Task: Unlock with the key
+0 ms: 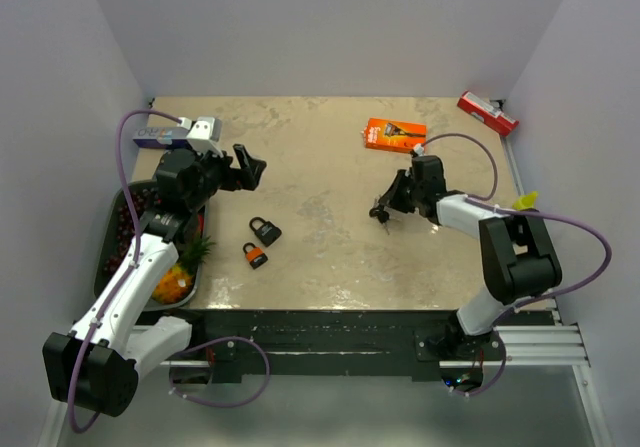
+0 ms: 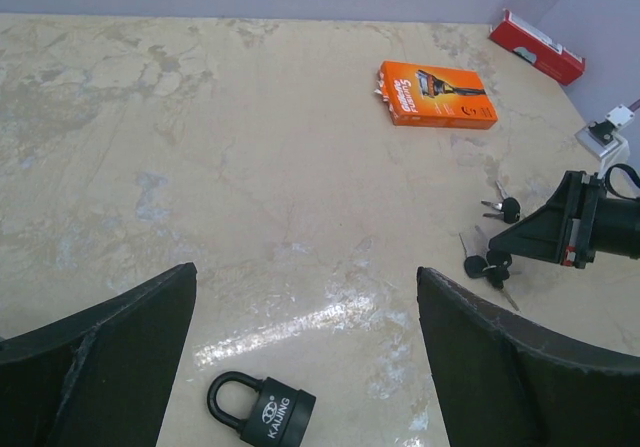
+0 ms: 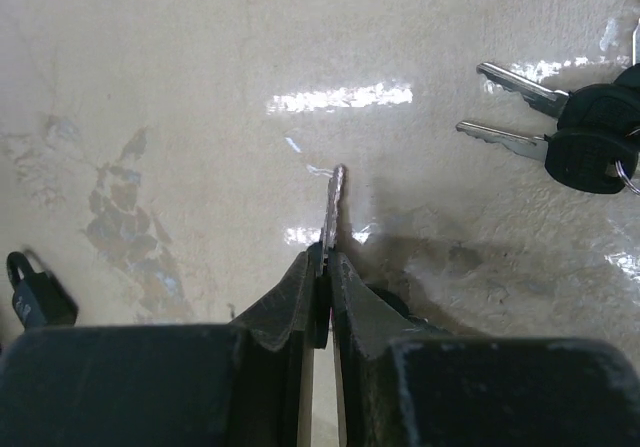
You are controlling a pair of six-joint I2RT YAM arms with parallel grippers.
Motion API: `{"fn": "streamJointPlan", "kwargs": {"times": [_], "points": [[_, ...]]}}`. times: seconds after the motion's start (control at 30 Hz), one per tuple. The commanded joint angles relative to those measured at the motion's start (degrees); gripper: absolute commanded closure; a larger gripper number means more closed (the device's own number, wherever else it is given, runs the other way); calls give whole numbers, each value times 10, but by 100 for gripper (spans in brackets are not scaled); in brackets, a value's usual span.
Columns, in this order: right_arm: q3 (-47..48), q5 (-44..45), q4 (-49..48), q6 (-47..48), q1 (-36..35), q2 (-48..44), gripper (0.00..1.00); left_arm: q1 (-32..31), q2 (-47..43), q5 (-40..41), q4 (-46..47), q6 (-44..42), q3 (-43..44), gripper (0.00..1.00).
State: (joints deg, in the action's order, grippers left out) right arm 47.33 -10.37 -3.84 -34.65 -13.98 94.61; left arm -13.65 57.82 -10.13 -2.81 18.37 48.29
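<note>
My right gripper (image 1: 383,210) is shut on a key (image 3: 331,207), its silver blade sticking out past the fingertips just above the table; its bunch hangs below in the left wrist view (image 2: 487,266). A second bunch of black-headed keys (image 3: 580,132) lies on the table to the right. A black padlock (image 1: 265,230) and an orange-bodied padlock (image 1: 255,256) lie left of centre. My left gripper (image 1: 248,168) is open above the table, behind the black padlock (image 2: 262,410). The black padlock also shows small at the left edge of the right wrist view (image 3: 35,292).
An orange razor box (image 1: 394,134) lies at the back centre-right and a red box (image 1: 488,113) at the back right corner. A blue-and-white box (image 1: 160,132) sits back left. A dark tray (image 1: 112,252) with fruit, including a small pineapple (image 1: 180,272), stands at the left edge.
</note>
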Motion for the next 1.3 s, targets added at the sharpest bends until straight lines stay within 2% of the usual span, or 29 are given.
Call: {"fn": "streamJointPlan", "kwargs": {"times": [0.0, 0.07, 0.23, 0.43, 0.7, 1.0, 1.13, 1.27], "points": [[-8, -23, -25, 33, -3, -61, 100, -7, -2, -38, 19, -15, 8, 5], [-11, -32, -28, 43, -3, -82, 100, -7, -1, -59, 39, -15, 6, 5], [-30, -88, -70, 90, -3, -122, 100, -11, 11, -171, 83, -8, -2, 5], [-51, -246, -147, 115, -9, -148, 100, -18, 36, -300, 144, 23, -13, 5], [-30, -315, -173, 112, -83, -176, 100, -43, 82, -421, 223, 78, -28, 5], [-20, -354, -218, 70, -126, -236, 100, -52, 107, -454, 262, 119, -36, 6], [-15, -377, -235, 51, -135, -241, 100, -66, 113, -490, 293, 141, -40, 13], [-3, -395, -239, 43, -154, -242, 100, -74, 120, -506, 328, 160, -49, 13]]}}
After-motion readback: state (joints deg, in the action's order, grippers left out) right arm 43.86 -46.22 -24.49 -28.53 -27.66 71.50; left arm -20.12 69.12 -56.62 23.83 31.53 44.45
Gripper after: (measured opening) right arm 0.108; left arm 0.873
